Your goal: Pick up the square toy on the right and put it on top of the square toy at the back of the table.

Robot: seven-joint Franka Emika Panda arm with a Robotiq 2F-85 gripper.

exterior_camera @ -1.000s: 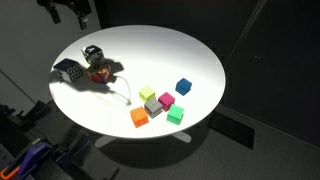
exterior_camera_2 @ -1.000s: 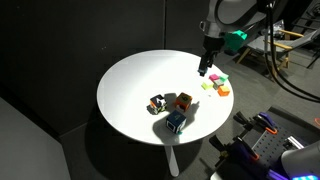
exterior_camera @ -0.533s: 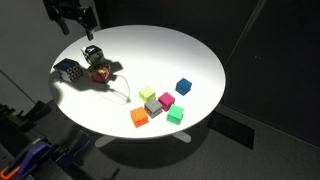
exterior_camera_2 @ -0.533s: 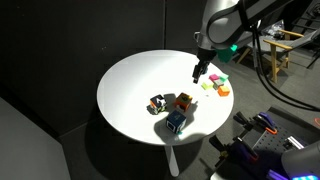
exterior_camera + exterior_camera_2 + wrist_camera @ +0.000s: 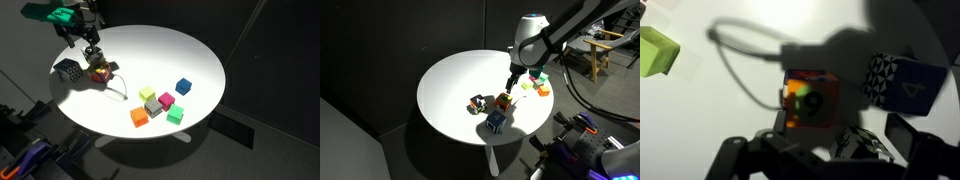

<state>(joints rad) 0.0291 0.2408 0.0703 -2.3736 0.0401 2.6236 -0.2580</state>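
Note:
Three patterned toy cubes sit close together near one edge of the round white table point(image 5: 190, 45). They are a red-orange cube point(image 5: 100, 72) with a number on it, a dark blue cube point(image 5: 68, 70) and a black-and-white cube point(image 5: 478, 104). In the wrist view the red-orange cube point(image 5: 807, 100) lies centre, the dark blue cube point(image 5: 905, 82) to its right, and the black-and-white cube point(image 5: 865, 140) low between the fingers. My gripper point(image 5: 93, 55) hangs just above the red-orange cube point(image 5: 503, 102), open and empty; it also shows in an exterior view point(image 5: 510, 82) and the wrist view point(image 5: 825, 150).
Several small plain blocks lie in a group further along the table: blue point(image 5: 183, 87), magenta point(image 5: 166, 100), grey point(image 5: 152, 107), orange point(image 5: 139, 117), green point(image 5: 175, 115). The thin shadow of a cable point(image 5: 740, 50) curves over the table beside the cubes. A green block point(image 5: 655, 52) shows in the wrist view.
My arm has come down above the patterned cubes. The cubes and blocks have not moved.

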